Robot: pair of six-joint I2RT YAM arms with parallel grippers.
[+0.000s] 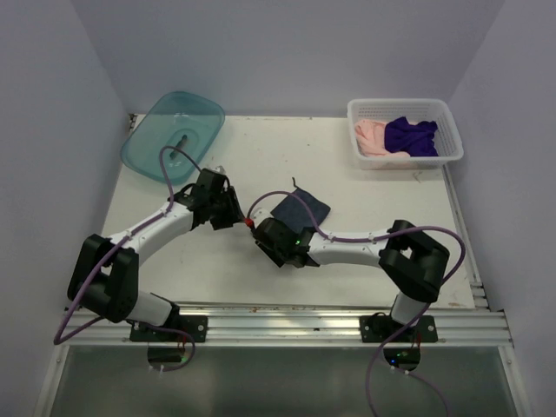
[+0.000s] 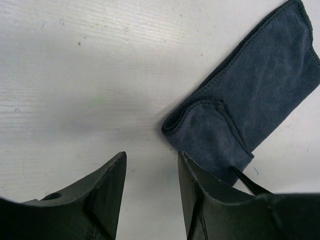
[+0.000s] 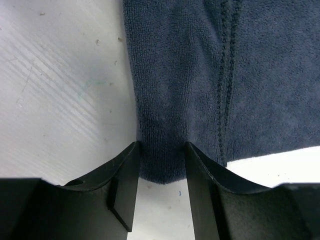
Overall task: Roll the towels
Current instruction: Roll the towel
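Note:
A dark slate-blue towel [image 1: 301,208] lies folded flat at mid-table. My right gripper [image 3: 161,145] is open, its fingertips straddling the near rounded edge of that towel [image 3: 200,75], which rests on the table between them. My left gripper [image 2: 150,155] is open over bare table just left of the same towel [image 2: 250,95], with nothing between its fingers; its right finger [image 2: 200,185] sits close to the towel's near corner. A pale pink towel [image 1: 371,137] and a deep purple towel [image 1: 410,136] lie crumpled in a white basket [image 1: 452,149].
The white basket stands at the back right corner. A teal plastic tub [image 1: 174,132] leans at the back left. Purple cables loop off both arms. Walls close the table on three sides.

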